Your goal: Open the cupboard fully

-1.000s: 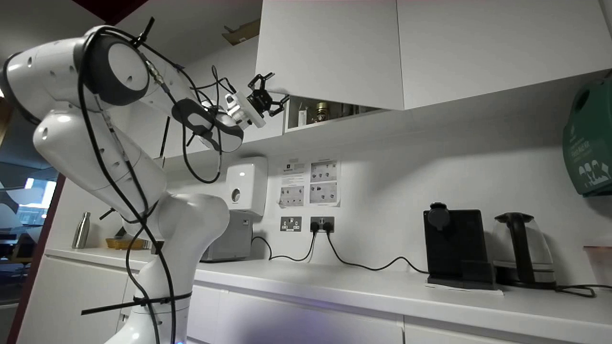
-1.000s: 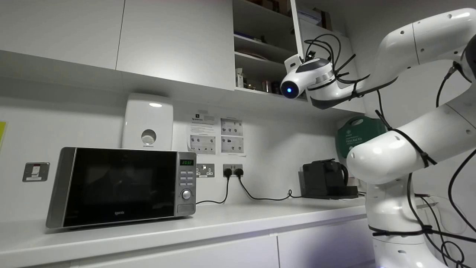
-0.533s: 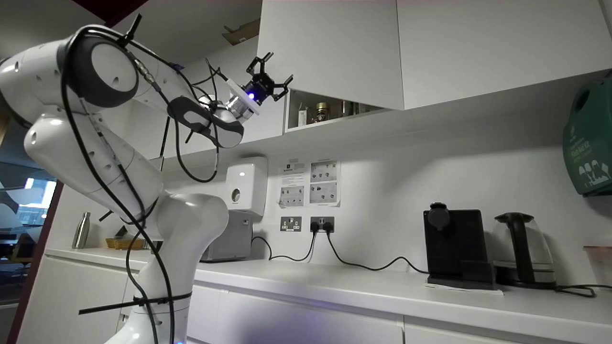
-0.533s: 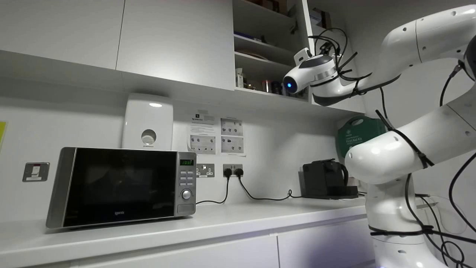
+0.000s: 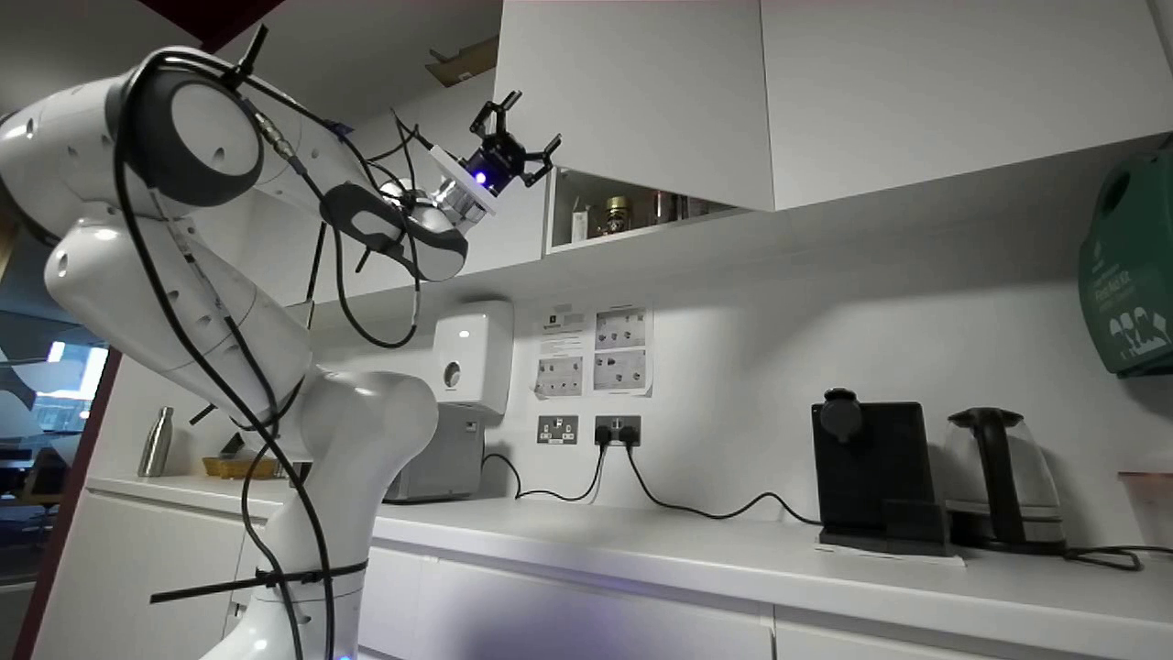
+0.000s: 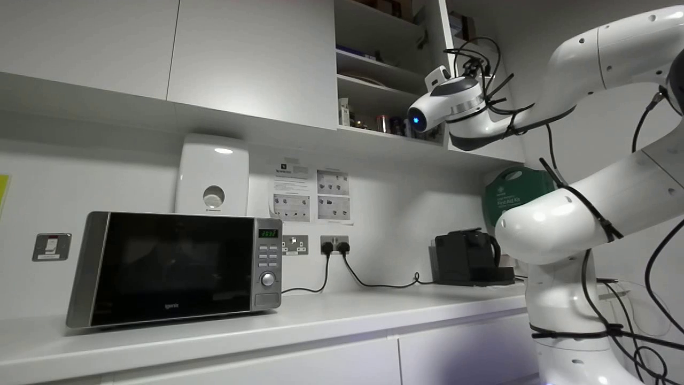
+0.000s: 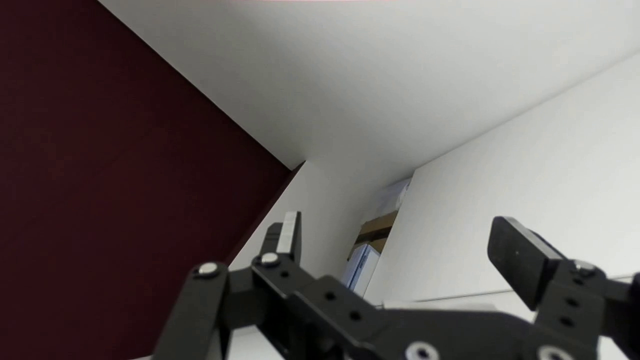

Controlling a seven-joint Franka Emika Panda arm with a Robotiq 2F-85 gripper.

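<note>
The cupboard's flat white door (image 5: 641,101) stands part-way open in an exterior view, with small jars (image 5: 618,215) showing below it. In an exterior view the open cupboard's inner shelf (image 6: 368,69) shows, and the door's thin free edge (image 6: 445,32) runs down behind my wrist. My gripper (image 5: 537,119) is open and empty at the door's free lower corner, overlapping it in the picture; I cannot tell whether it touches. In the wrist view the gripper (image 7: 400,240) has its fingers wide apart. A white panel (image 7: 475,210) lies beyond them; I cannot tell whether it is the door.
Boxes (image 7: 372,235) lie beyond the white panel. A closed white cabinet front (image 5: 953,82) adjoins the door. Below are a paper dispenser (image 5: 474,353), a coffee machine (image 5: 875,477), a kettle (image 5: 1003,481) and a microwave (image 6: 176,270). A green first aid case (image 5: 1132,266) hangs on the wall.
The cupboard door has swung further open, showing more of the inside. My gripper has moved up, and the arm has drawn slightly back from the cupboard. In the last half second the movement is small.
</note>
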